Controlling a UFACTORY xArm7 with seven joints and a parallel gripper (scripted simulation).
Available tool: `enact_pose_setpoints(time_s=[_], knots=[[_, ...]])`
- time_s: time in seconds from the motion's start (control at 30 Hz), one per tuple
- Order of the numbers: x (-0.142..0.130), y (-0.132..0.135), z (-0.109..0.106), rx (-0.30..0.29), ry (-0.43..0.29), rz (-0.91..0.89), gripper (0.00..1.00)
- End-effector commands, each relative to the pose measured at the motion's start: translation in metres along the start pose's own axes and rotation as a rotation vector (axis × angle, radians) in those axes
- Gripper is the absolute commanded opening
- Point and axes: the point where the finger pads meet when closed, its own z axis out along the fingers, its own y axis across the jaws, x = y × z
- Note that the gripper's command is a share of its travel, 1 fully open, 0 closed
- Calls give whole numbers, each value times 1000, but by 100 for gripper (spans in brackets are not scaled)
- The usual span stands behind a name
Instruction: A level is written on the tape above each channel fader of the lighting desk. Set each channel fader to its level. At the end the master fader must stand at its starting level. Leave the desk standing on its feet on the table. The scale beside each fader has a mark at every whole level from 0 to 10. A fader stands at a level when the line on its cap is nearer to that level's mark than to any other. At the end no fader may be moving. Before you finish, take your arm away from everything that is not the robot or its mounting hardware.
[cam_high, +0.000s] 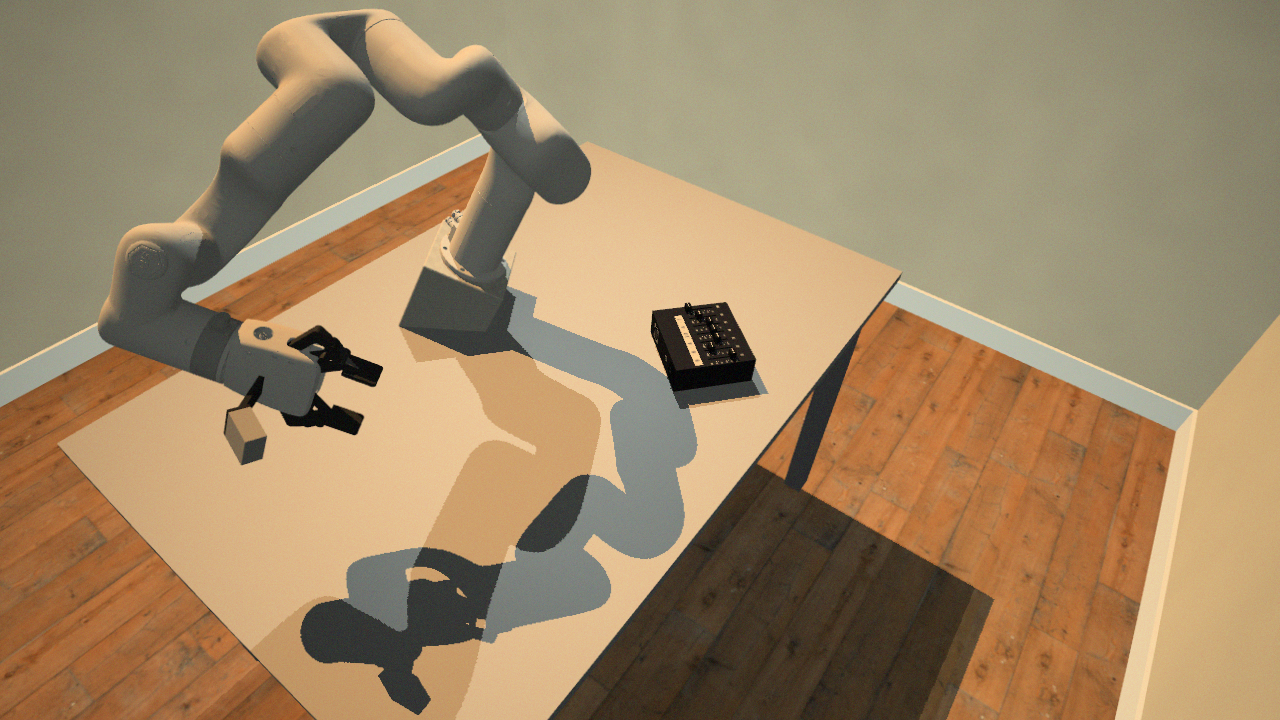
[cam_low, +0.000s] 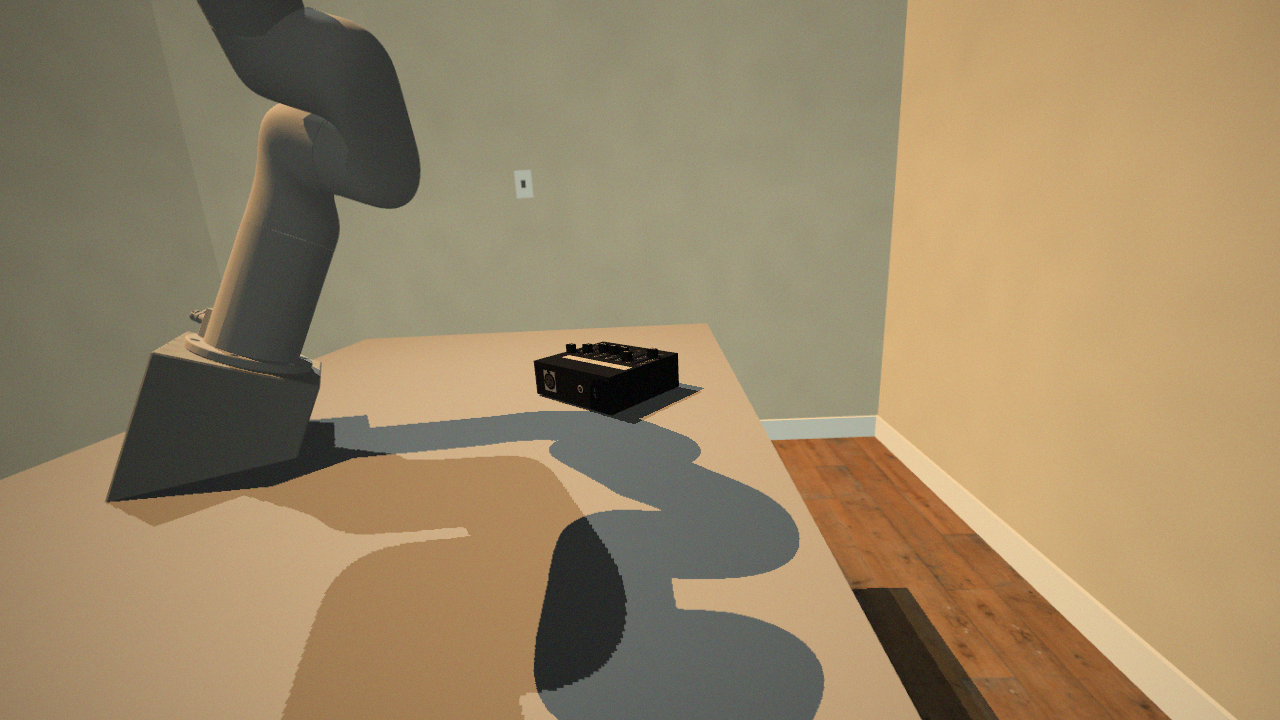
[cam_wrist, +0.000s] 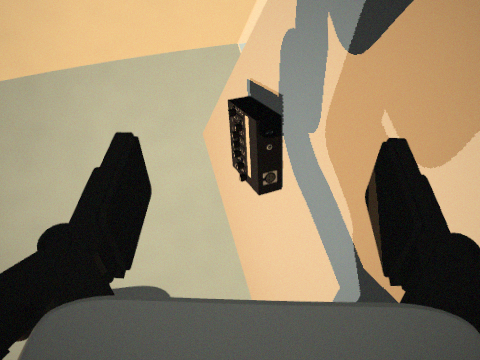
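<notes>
On the tan worktop (cam_high: 572, 268), the lighting desk (cam_high: 703, 345) stands right of centre, seemingly untouched; lower left, the gripper (cam_high: 344, 392) hovers, fingers apart, empty.

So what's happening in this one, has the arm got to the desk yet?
Not yet. The single arm's gripper hangs open and empty above the table, well away from the black lighting desk, which stands on the table near the far edge. The wrist view shows the desk between the spread fingers, at a distance. No fader is being touched; their levels and the tape's writing are too small to read.
</notes>
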Motion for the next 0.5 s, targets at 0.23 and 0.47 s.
enact_pose_setpoints(time_s=[0.23,0.47], knots=[[18,-102,102,-121,-121,143,100],[7,-145,160,-193,-180,209,100]])
